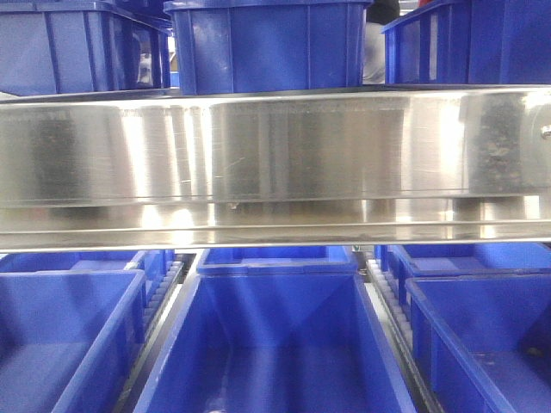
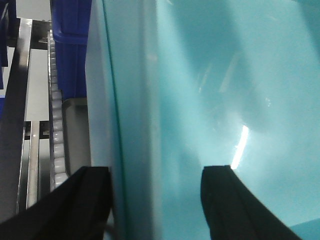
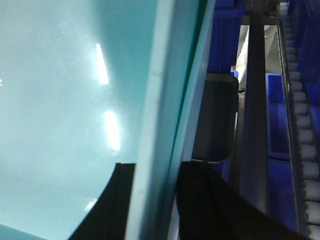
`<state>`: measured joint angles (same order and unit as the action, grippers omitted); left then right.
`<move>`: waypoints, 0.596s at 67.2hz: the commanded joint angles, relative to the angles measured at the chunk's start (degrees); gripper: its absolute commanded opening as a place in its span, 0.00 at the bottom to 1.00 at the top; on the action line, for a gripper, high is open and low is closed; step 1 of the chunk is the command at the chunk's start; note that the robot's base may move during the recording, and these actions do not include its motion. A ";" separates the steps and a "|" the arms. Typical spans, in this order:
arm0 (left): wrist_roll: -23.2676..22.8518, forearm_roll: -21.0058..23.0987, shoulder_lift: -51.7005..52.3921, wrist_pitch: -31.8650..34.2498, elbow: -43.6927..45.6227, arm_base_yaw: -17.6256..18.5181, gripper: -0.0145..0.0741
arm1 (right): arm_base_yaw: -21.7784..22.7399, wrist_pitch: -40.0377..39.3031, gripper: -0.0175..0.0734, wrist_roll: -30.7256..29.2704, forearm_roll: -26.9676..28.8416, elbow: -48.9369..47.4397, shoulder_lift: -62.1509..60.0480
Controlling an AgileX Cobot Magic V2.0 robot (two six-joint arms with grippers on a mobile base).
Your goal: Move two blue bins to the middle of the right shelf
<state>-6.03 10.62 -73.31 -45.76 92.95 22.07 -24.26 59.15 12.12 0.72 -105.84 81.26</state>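
**Front view.** A brushed steel rail [image 1: 275,163] crossed the frame. Blue bins stood in an upper row [image 1: 267,47] above it, and three more sat below it, the middle bin [image 1: 275,344] open-topped and smooth-walled. Neither arm appeared here, so this view alone could not show which bin was held.

**Left wrist view.** The left gripper [image 2: 155,172] straddled one side wall of the bin [image 2: 225,75]. One black finger [image 2: 85,200] lay against the wall's outer side and the other lay over its inner face. The wall's pale rim ran up and away from between the fingertips. Whether the inner finger pressed the wall could not be told. Beyond the outer finger lay a strip of white rollers [image 2: 57,125] and another blue bin [image 2: 72,40].

**Right wrist view.** The right gripper [image 3: 155,167] was clenched on the wall of the bin [image 3: 60,100], whose rim filled the gap between the two fingers [image 3: 200,200]. Just past the outer finger sat a dark rounded block [image 3: 215,120]. Farther out were a steel bar [image 3: 255,100] and rollers [image 3: 300,100].

**Appearance.** Both wrist cameras rendered the bin as glossy pale teal with bright streaks of reflected light. The front camera rendered every bin deep blue.
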 commanded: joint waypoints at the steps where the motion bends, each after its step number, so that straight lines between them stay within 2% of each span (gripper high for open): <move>1: 2.42 -0.95 1.38 3.63 0.99 -0.18 0.04 | 0.74 -3.90 0.02 -0.18 -4.54 -0.89 -0.67; 40: 2.42 -0.95 1.38 3.63 0.99 -0.18 0.04 | 0.74 -3.99 0.02 -0.18 -4.54 -0.89 -0.67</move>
<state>-6.03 10.62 -73.31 -45.53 92.95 22.07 -24.26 59.15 12.12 0.72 -105.84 81.31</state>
